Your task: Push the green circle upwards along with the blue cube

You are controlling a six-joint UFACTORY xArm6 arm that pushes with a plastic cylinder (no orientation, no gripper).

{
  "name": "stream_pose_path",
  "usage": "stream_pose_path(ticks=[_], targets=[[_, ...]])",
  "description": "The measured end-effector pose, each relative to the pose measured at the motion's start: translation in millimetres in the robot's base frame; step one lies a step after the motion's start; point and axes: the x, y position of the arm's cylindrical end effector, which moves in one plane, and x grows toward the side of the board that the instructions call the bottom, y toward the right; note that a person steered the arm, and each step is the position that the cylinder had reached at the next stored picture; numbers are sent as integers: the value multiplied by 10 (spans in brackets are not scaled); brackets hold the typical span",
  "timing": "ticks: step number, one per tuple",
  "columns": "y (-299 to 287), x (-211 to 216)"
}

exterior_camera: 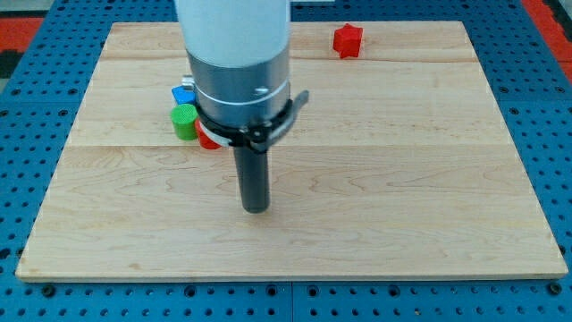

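The green circle [184,122] sits on the wooden board [402,179] at the view's left. The blue cube [183,93] touches it on its top side, partly hidden by the arm. A red block [207,140], shape unclear, peeks out at the green circle's lower right, mostly hidden by the arm. My tip [256,209] is down on the board, below and to the right of these blocks, apart from them.
A red star-like block [348,40] lies near the board's top edge, right of centre. The white and grey arm body [237,63] covers the board's upper middle. A blue pegboard [554,107] surrounds the board.
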Motion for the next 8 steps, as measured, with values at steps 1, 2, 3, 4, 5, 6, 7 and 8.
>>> stream_pose_path(ticks=[1,2,3,4,5,6,7,8], targets=[[-309,-85],[-361,-292],[-470,-379],[-646,-732],[-1135,-829],[-1115,-832],[-858,-939],[-938,-1135]])
